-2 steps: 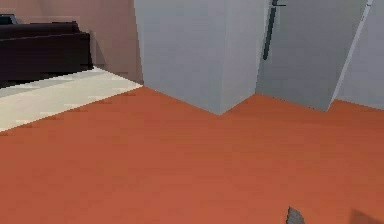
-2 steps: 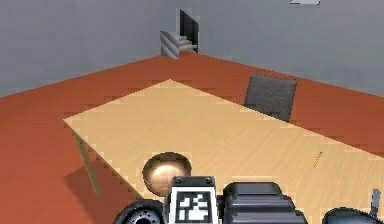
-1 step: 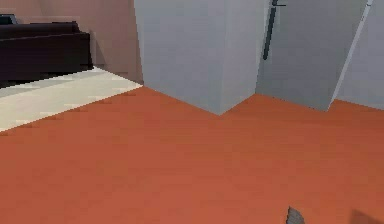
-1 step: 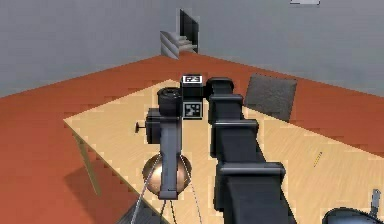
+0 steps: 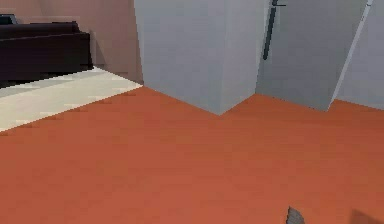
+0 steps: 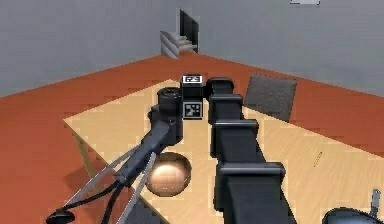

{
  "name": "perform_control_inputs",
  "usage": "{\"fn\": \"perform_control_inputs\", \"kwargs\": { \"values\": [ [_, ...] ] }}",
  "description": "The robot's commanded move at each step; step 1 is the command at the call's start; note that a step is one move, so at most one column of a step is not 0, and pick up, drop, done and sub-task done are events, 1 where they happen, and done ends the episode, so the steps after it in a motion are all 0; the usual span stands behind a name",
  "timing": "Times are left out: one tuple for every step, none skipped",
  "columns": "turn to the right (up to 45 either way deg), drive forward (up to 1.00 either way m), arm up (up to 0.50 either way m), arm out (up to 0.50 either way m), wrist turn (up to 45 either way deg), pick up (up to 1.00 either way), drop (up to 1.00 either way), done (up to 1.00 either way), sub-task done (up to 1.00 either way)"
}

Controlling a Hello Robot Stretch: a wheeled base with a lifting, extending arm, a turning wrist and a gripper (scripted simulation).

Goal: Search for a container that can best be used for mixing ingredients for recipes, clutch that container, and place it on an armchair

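Note:
A round copper-brown bowl-like thing (image 6: 170,176) lies on the light wooden table (image 6: 300,150) in the arm side view. The dark arm (image 6: 240,150) reaches over the table, with its white marker squares (image 6: 192,95) at the far end. The gripper (image 6: 95,205) slants down to the view's left from its dark body (image 6: 166,105). Its thin fingers (image 6: 125,168) run past the table's near corner, close beside the round thing. The gripper holds nothing.
A grey chair back (image 6: 270,97) stands at the table's far side, and a dark rounded thing (image 6: 350,215) sits at the bottom right. Ahead lies red-orange floor (image 5: 150,160), a grey wall corner (image 5: 200,50), a door (image 5: 300,40), a pale rug (image 5: 50,95) and dark furniture (image 5: 40,50).

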Motion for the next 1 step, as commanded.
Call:
{"fn": "perform_control_inputs", "kwargs": {
  "values": [
    [0.0,0.00,0.00,0.00,45.0,0.00,0.00,0.00,0.00]
  ]
}}
